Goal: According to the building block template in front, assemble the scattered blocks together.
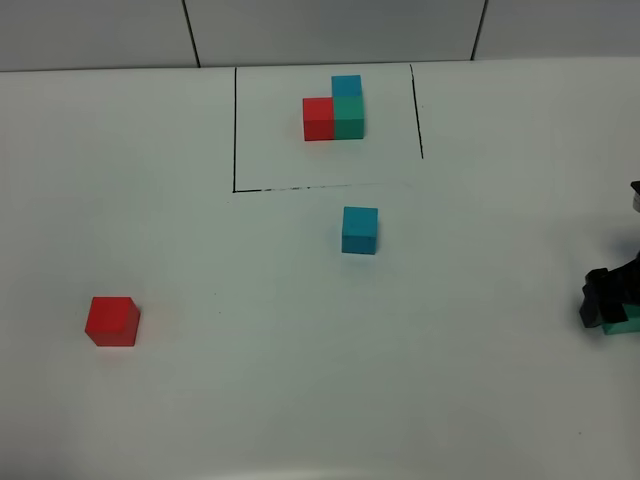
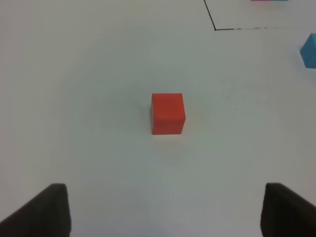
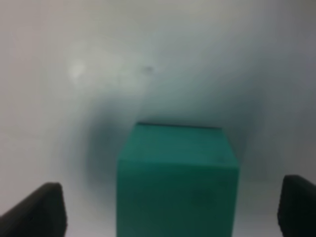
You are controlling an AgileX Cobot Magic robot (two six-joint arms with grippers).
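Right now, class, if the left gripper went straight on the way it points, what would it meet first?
Probably the red cube. It lies ahead of the left gripper, centred between its open fingers, with nothing in between. How far ahead is hard to judge.

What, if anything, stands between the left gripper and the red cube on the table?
Nothing visible does. In the left wrist view the red cube sits alone on the bare white table, straight ahead of the left gripper, whose jaws stand open. The sky-blue cube lies well to one side, off that path.
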